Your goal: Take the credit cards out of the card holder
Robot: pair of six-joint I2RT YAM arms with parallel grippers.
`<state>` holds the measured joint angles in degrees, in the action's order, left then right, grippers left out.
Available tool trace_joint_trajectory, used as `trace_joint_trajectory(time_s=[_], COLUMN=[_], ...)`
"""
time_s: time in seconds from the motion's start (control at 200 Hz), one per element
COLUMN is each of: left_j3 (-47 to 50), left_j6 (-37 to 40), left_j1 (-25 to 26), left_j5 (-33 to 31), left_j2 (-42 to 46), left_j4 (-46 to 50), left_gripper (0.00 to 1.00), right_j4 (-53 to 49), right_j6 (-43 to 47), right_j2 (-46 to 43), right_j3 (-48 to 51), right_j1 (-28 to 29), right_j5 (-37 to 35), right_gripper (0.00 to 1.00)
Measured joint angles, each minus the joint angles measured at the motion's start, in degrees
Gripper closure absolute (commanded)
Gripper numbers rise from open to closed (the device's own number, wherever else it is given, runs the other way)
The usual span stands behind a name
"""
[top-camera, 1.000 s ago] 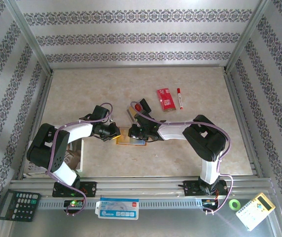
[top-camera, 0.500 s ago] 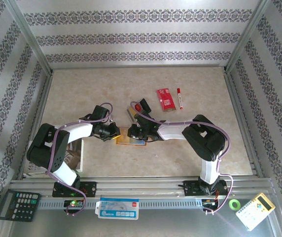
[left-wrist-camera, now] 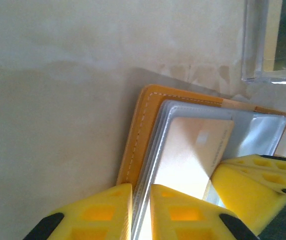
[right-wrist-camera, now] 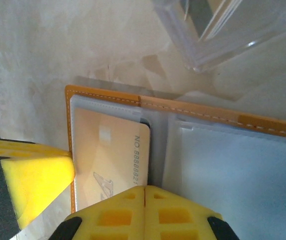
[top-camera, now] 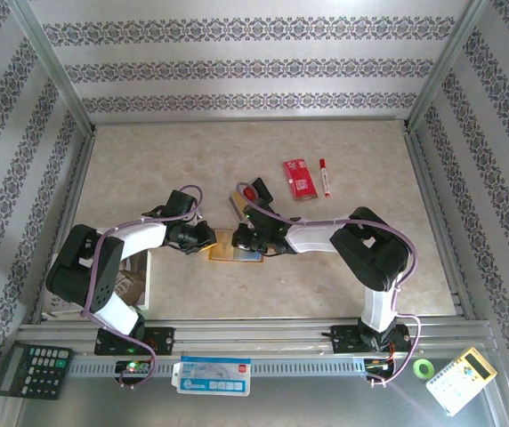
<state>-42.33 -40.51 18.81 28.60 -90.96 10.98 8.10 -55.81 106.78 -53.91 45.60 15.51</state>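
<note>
Orange card holder (top-camera: 234,252): lying open on the table (top-camera: 343,285) between the two arms, clear pockets upward; tan credit card (right-wrist-camera: 108,160) in the end pocket; left gripper (left-wrist-camera: 141,202) slightly open over the holder's pocket leaves at its edge; right gripper (right-wrist-camera: 144,202) pads pressed together over the card's near edge; whether they pinch the card cannot be told.

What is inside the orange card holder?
A tan card sits in a clear pocket of the card holder. Yellow fingers cover its near end; more cards cannot be seen.
</note>
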Motion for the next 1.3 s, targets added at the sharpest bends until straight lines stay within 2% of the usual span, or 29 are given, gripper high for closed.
trace_joint_trajectory(time_s=[0.465, 0.669, 1.159, 1.304], left_j3=[0.42, -1.18, -1.81, -2.19], left_j6=[0.0, 0.0, 0.0, 0.02], left_j1=[0.7, 4.11, 4.13, 4.13], left_j5=[1.14, 2.6, 0.44, 0.07], left_j2=[6.8, 3.93, -1.05, -1.36], left_j4=[0.48, 0.42, 0.46, 0.68], left_gripper=[0.81, 0.82, 0.81, 0.81], right_j4=[-0.13, -0.13, -0.13, -0.15], right_j6=[-0.46, -1.33, -1.31, -1.36], right_j2=[-2.1, -2.1, -3.34, -3.56], right_j3=[2.34, 2.36, 3.85, 3.96], right_j1=[-0.02, -0.02, -0.11, -0.13], right_j5=[-0.74, -1.14, -2.12, -2.16], right_gripper=[0.95, 0.96, 0.96, 0.91])
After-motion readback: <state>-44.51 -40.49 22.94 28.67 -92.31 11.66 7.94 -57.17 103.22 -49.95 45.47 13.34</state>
